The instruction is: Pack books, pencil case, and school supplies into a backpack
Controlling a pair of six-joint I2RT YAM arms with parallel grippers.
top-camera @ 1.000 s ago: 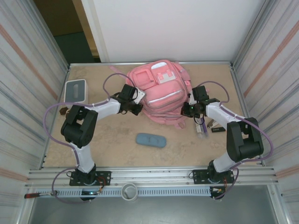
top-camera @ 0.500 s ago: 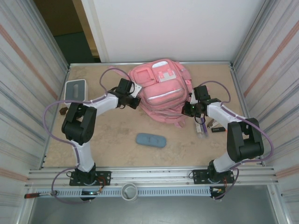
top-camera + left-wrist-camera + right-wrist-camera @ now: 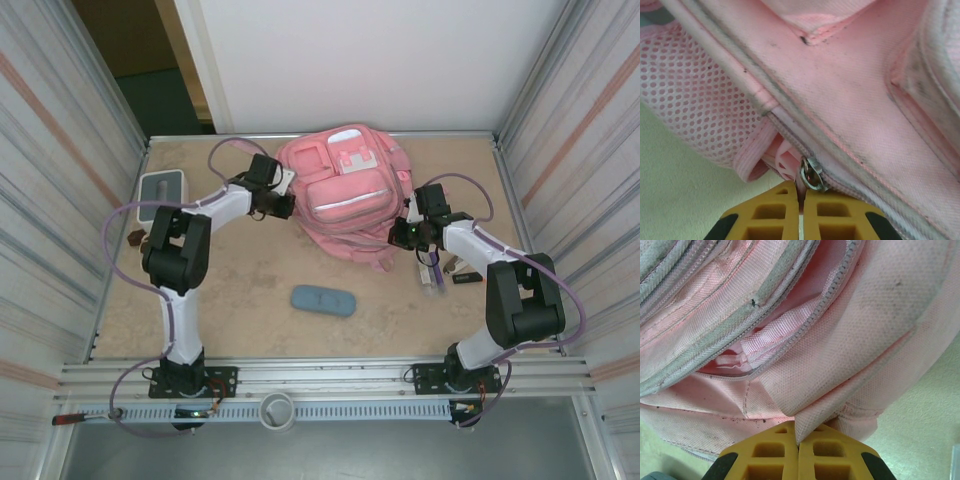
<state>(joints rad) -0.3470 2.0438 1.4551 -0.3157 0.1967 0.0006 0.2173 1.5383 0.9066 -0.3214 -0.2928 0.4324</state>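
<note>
Backpack: the pink backpack (image 3: 343, 195) lies flat at the far middle of the table (image 3: 250, 280), between the two arms.
Left gripper: the left gripper (image 3: 801, 197) is at the bag's left edge, yellow fingers pressed together on the zip pull (image 3: 811, 173); the metal slider sits right at the tips.
Right gripper: the right gripper (image 3: 798, 432) is at the bag's near-right edge, fingers pinched tight on a fold of pink cloth.
Step in hand: likely opening the main zip, one arm anchoring, the other drawing the slider.
Doing it well: keep the right pinch firm so the bag does not slide; pull the slider along the line of the teeth, not across; keep the seam taut so the mesh pocket (image 3: 695, 100) does not bunch under it.
Pencil case: the blue-grey pouch (image 3: 323, 300) lies near the middle of the table, well apart from the bag.
Supplies: the pen (image 3: 433, 272) and a short black piece (image 3: 464, 278) lie at the right, just beside the right arm.
Other: a white box (image 3: 161, 192) stands far left.
Top view gives: the layout, and how much is unpacked.
Wrist views give: what each pinch holds; the right one also shows a gap already open along the zip teeth (image 3: 832, 282).
</note>
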